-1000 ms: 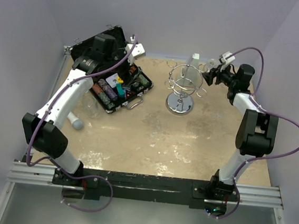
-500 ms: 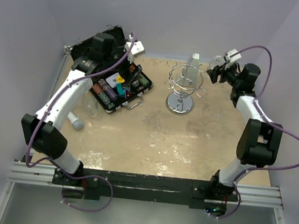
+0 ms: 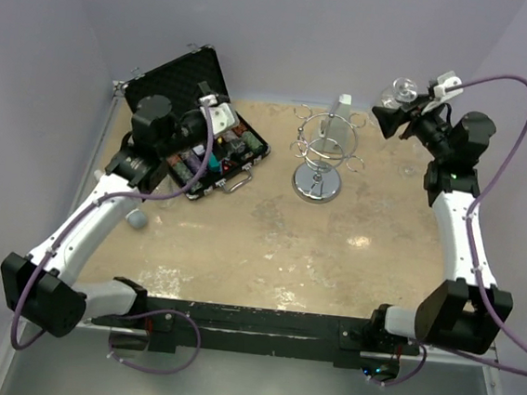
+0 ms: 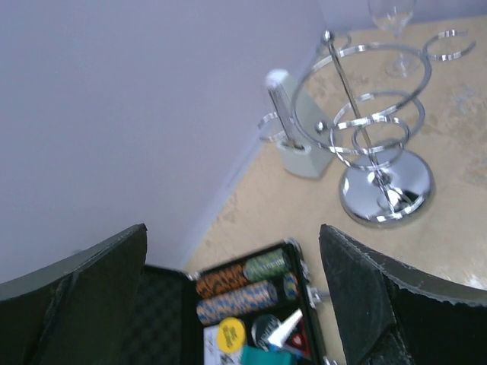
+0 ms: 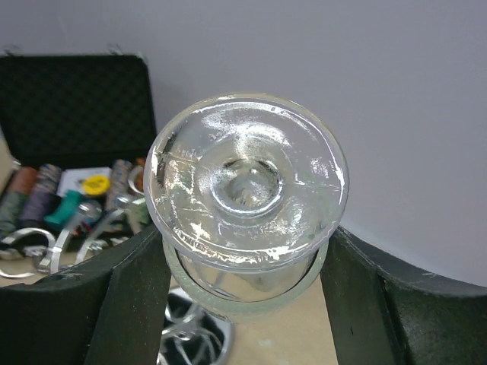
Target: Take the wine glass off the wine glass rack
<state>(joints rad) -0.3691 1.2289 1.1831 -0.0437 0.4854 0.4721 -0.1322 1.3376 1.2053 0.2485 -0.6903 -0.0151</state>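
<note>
Holding the glass (image 5: 247, 182), my right gripper (image 3: 394, 117) has its fingers pressed against both sides, the foot facing the wrist camera. From above, the glass sits high and to the right of the rack (image 3: 322, 156), apart from its wire loops, so I judge it free. Its long axis seems to run roughly level, so setting it down would call for turning it upright. My left gripper (image 4: 232, 304) is spread and empty over the case (image 3: 177, 82), well apart from the glass.
</note>
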